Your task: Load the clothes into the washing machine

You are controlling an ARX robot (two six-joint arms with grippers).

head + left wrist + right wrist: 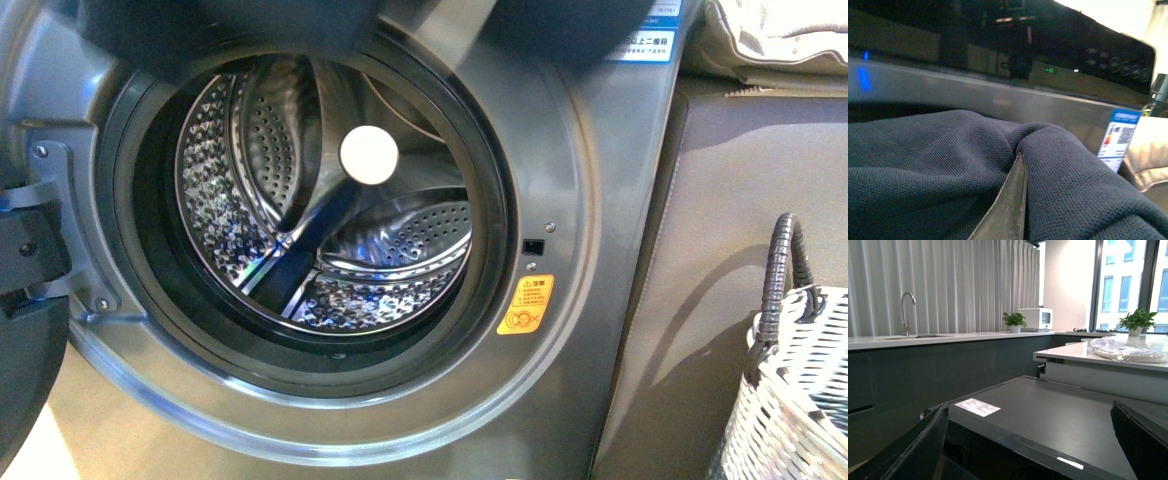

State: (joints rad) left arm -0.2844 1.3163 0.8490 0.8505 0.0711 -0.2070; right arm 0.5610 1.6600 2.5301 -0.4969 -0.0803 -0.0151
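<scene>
**A:** Entry one: the garment [923,165]. Where is it?

**B:** Dark navy knit, bunched over the left gripper [1018,170]. One grey finger shows in the fold with cloth pinched round it, so I judge the gripper clamped on the garment. The front view shows it only as a dark blur along the top edge, above the round mouth.

**A:** Entry two: the washing machine [590,200]?

**B:** Silver-grey, door swung aside to the left. The drum [250,200] is bare steel with no fabric in it.

**A:** Progress?

**B:** The garment is picked up and carried to the machine, but not yet loaded. Left to do, by my reading: lower it through the mouth, let go, and withdraw.

**A:** Entry three: the right gripper [1029,410]?

**B:** Fingers spread wide, nothing between them. It faces away from the work.

**A:** What does each view show alone?

**B:** Front view only:
- the empty drum
- the yellow sticker [527,305]
- the white woven basket [790,400] to the right

Left wrist view only:
- the grip itself and the weave of the cloth

Both of those views catch the blue-white label [1120,132] and the beige cushion [1148,165].

Right wrist view only:
- a kitchen counter with a tap [908,310]
- a white microwave [1035,318]
- no garment at all
</scene>
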